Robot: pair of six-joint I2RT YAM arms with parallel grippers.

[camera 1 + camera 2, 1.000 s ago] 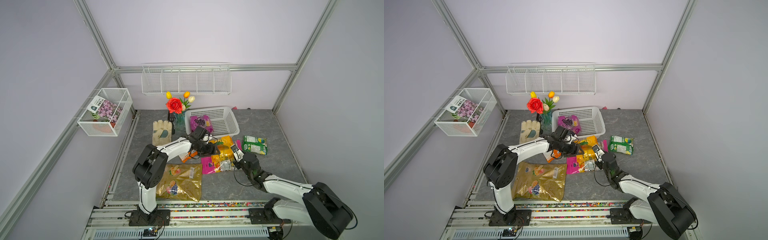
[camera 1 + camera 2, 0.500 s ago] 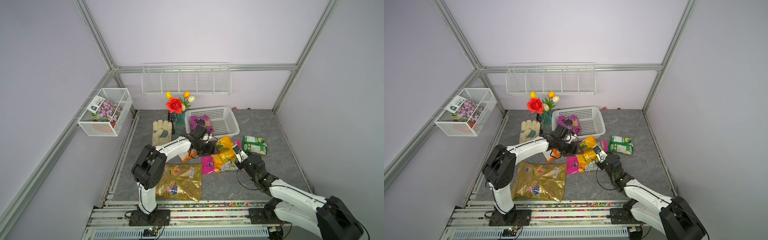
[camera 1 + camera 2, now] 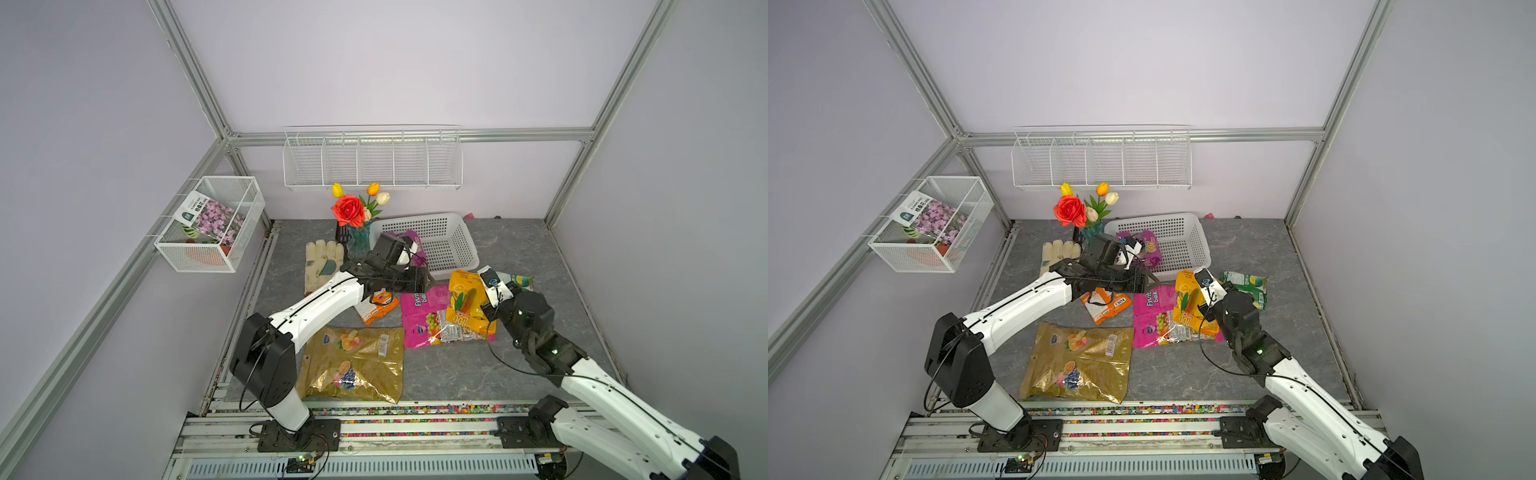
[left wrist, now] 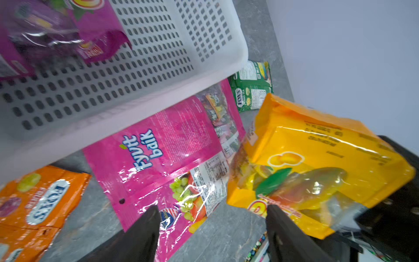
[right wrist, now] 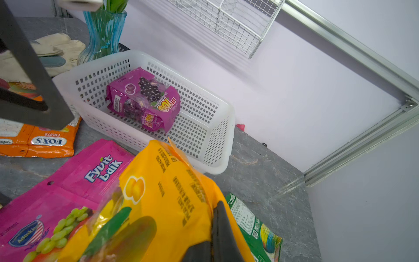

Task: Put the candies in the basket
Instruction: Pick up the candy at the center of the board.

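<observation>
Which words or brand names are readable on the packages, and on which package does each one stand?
"Fyutt baik": magenta bag
"FOX'S": orange bag
"FOX'S": green bag
"100": purple bag in the basket
Small print on yellow-orange bag: too blurred.
Text on gold bag and seed packet: too small.

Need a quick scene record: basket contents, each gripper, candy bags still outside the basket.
in basket: purple glossy candy bag, lying in the white perforated plastic basket
right gripper: fingers shut on the yellow-orange candy bag
left gripper: fingers open, empty, over the large magenta candy bag near the basket's front rim
flat on table: magenta bag, small orange candy bag, green candy bag, large gold candy bag
bags outside basket: five
</observation>
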